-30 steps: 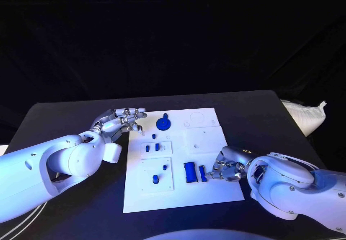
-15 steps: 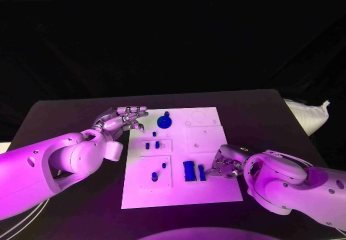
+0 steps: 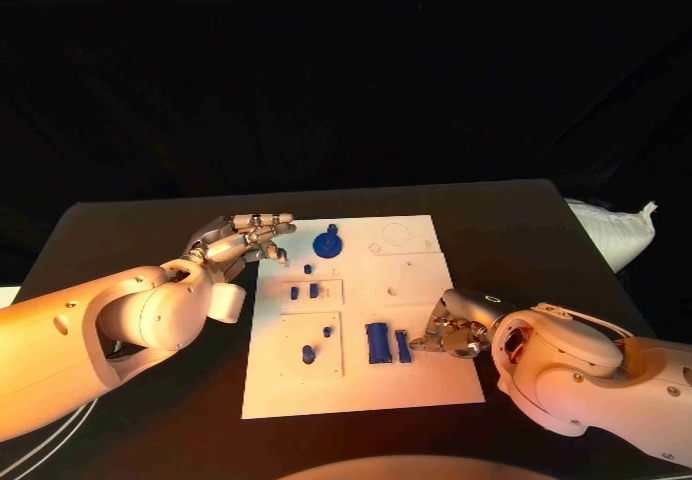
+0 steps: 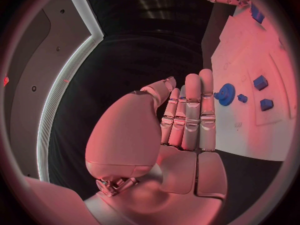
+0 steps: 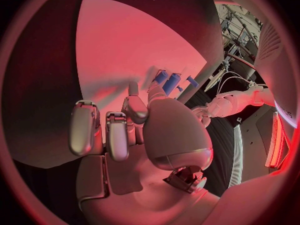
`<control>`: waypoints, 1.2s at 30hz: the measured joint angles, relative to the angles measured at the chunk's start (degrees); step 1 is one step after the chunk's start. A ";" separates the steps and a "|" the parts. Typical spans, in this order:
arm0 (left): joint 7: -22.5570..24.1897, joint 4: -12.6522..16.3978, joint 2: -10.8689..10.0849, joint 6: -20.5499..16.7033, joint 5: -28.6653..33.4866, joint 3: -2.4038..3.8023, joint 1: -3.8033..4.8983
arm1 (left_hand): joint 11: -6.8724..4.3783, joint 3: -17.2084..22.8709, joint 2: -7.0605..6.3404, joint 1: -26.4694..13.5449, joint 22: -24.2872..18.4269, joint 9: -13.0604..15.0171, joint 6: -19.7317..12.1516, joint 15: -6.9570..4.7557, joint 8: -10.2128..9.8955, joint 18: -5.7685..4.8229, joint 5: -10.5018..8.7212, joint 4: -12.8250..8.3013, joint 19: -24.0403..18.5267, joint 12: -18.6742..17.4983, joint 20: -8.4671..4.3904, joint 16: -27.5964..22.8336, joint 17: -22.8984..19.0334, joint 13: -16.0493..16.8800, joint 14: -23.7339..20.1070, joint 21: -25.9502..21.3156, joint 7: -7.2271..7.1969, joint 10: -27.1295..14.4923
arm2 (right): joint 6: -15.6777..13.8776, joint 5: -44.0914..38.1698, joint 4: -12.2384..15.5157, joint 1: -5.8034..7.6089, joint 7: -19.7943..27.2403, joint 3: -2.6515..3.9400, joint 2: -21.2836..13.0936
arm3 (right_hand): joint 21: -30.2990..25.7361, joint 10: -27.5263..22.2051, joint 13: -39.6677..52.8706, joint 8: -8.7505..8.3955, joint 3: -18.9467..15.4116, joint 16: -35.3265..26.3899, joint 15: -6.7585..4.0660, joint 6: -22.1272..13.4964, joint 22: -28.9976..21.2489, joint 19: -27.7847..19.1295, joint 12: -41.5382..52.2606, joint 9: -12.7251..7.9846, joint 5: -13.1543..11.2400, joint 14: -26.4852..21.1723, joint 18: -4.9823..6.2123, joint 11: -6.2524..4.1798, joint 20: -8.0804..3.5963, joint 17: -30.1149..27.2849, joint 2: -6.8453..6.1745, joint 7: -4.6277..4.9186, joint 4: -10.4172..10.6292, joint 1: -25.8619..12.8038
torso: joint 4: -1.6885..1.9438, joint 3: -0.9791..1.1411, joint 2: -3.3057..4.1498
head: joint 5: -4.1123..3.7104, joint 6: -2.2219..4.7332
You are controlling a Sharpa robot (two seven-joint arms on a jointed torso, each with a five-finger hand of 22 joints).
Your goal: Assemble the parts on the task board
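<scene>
Task board is lying flat in the middle of the black table, a white plate with its long side running from six o'clock toward twelve. Blue parts are sitting on it: a round gear-like part near the board's eleven o'clock corner, a tiny part just below it toward six, two small blocks side by side in a raised square panel, and two more small pieces in the panel under that. Toward the board's five o'clock area a long blue bar is lying lengthwise, with a narrower blue strip just beside it at three o'clock.

Right hand is reaching in from the board's three o'clock edge with its fingers curled in, fingertips right next to the narrow strip; whether they are actually pinching it I cannot tell, since the right wrist view shows the curled fingers in front of the blue pieces without showing contact.

Left hand is hovering at the board's ten o'clock corner, just beside the gear. In the left wrist view its fingers are stretching out straight and close together, holding nothing, with the gear lying beyond the fingertips.
</scene>
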 measured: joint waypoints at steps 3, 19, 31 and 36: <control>0.00 -0.03 0.00 0.01 0.00 0.00 -0.04 | 0.00 0.00 0.00 0.00 0.00 0.00 0.00 0.00 0.00 0.00 0.00 0.00 0.00 0.00 0.00 0.00 0.00 0.00 0.00 0.00 0.00 0.00 | -0.53 -0.18 0.72 0.02 0.17 0.09 -0.09 | 0.00 0.00 0.00 0.00 -0.77 0.00 0.00 0.00 0.07 0.00 0.00 0.02 0.00 0.00 0.00 0.00 0.00 0.00 0.18 0.00 0.12 -0.18 | 0.04 -0.01 -0.01 | -0.03 0.11; -0.03 -0.01 -0.02 0.03 -0.02 -0.01 -0.15 | 0.00 0.00 0.00 0.00 0.00 0.00 0.00 0.01 0.00 0.00 0.00 0.00 0.00 0.00 0.00 0.00 0.01 0.00 -0.01 0.00 0.00 0.00 | 1.47 -0.07 1.02 0.02 1.18 0.15 1.00 | 0.00 0.16 0.21 0.00 -3.30 0.00 0.00 0.00 0.07 0.00 -0.02 0.29 -4.22 0.00 0.00 -0.16 0.00 -0.01 -0.14 0.01 -0.02 -1.08 | 0.08 -0.08 0.10 | 0.08 0.18; -0.06 0.06 -0.14 0.04 -0.05 -0.01 -0.16 | 0.00 0.00 0.00 0.00 0.00 0.00 0.00 0.01 0.00 0.00 0.00 0.00 0.00 0.00 0.00 0.00 -0.04 0.00 -0.01 0.00 0.00 0.01 | 4.24 -0.47 -0.33 0.03 0.95 0.24 2.04 | 0.00 0.16 0.52 0.32 -3.62 0.00 0.00 -0.01 0.15 0.00 0.23 0.48 -4.90 0.00 0.00 -0.16 0.00 -0.01 0.30 0.01 -0.31 -0.28 | 0.07 -0.01 0.12 | 0.26 -0.10; -0.07 0.07 -0.16 0.04 -0.07 -0.01 -0.17 | -0.01 0.00 0.00 0.00 0.00 0.00 0.00 0.01 0.00 0.00 0.00 0.00 0.00 0.00 0.00 0.00 -0.04 0.00 -0.01 0.00 0.00 0.01 | 4.51 -1.23 -1.61 0.01 0.85 0.23 2.63 | 0.00 0.49 0.55 0.82 -3.61 0.00 0.00 0.28 0.23 0.00 0.54 0.85 -4.88 0.00 0.00 -0.16 0.00 -0.02 0.47 -0.26 -0.32 0.68 | 0.04 0.03 0.12 | 0.30 -0.26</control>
